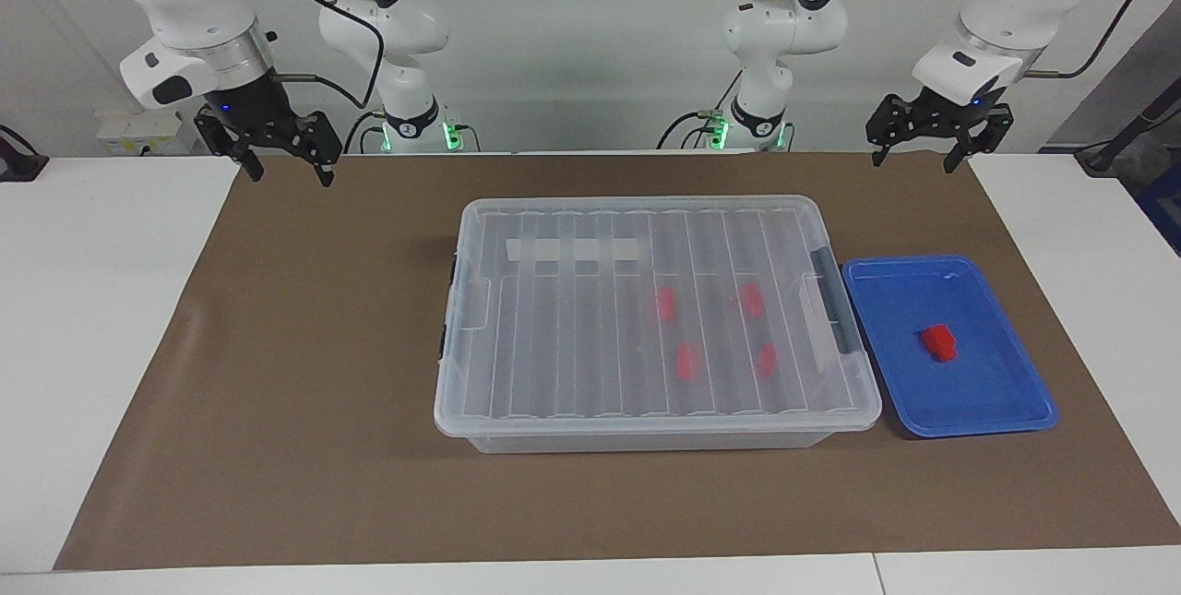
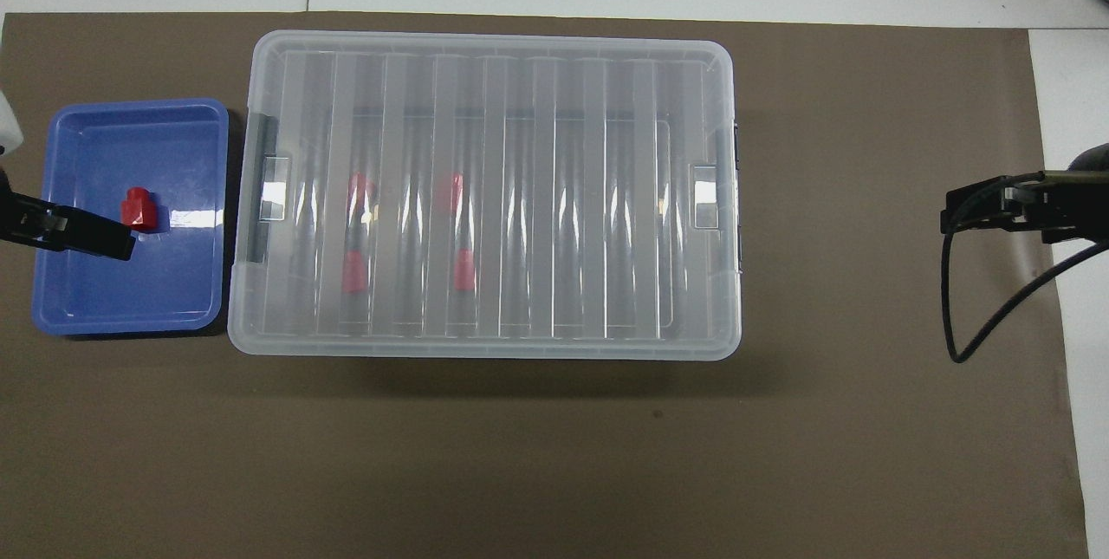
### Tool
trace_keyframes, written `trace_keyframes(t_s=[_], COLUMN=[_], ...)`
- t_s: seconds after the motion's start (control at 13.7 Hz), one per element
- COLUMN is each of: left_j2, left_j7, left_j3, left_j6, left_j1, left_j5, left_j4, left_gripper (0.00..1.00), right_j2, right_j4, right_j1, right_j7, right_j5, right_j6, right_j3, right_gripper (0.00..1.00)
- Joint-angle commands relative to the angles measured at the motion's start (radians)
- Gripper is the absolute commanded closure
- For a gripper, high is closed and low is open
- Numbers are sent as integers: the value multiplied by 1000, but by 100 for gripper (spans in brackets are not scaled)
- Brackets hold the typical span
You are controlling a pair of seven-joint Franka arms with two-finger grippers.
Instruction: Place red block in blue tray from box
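Red block [image 1: 938,342] lies in the blue tray [image 1: 1006,415], below the raised, spread, empty left gripper [image 1: 932,155]. Box [image 1: 646,208] lidded, four blocks inside. Right gripper [image 1: 286,166] likewise spread, empty, well clear. Placement appears complete.
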Motion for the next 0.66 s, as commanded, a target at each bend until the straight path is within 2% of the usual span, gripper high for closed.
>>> trace_keyframes(t_s=[0.0, 0.58], left_j2=[-16, -19], left_j7=[7, 7], left_j3=[41, 41], left_j6=[37, 36], left_j1=[-41, -40], left_j5=[-13, -13], left_j4=[-31, -33], left_gripper=[0, 0], right_j2=[10, 3], right_j4=[13, -7], right_j1=[-17, -19], right_j7=[-31, -38], right_j5=[9, 13], right_j6=[-16, -3], right_j3=[9, 9], right_gripper=[0, 0])
